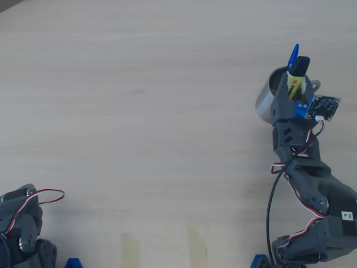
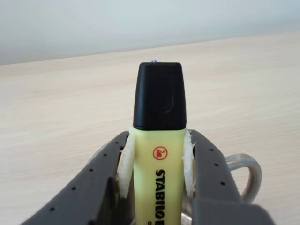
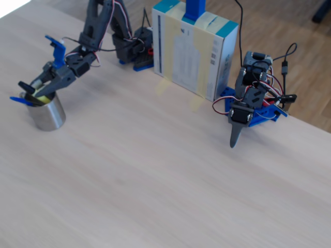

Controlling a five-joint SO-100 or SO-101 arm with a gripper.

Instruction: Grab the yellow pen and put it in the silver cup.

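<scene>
The yellow pen [image 2: 158, 154] is shown clamped between the white-padded jaws of the hand [image 2: 157, 164], black cap uppermost, directly above the mouth of the silver cup [image 1: 271, 95]; in the fixed view its lower end appears to sit at or just inside the rim, though depth of entry cannot be judged. A thin blue pen [image 1: 293, 57] is seen leaning out of the cup. If the grip is released while the barrel is tilted, the pen may be caught on the rim or deflected by the blue pen and tipped out. If the arm is lowered off-centre, the light cup may be pushed or toppled. The worktop [image 1: 139, 111] is pale wood laminate, otherwise nearly bare; a second arm [image 3: 248, 111] and a taped cardboard box [image 3: 194, 49] stand at its far edge, with wooden flooring beyond.
</scene>
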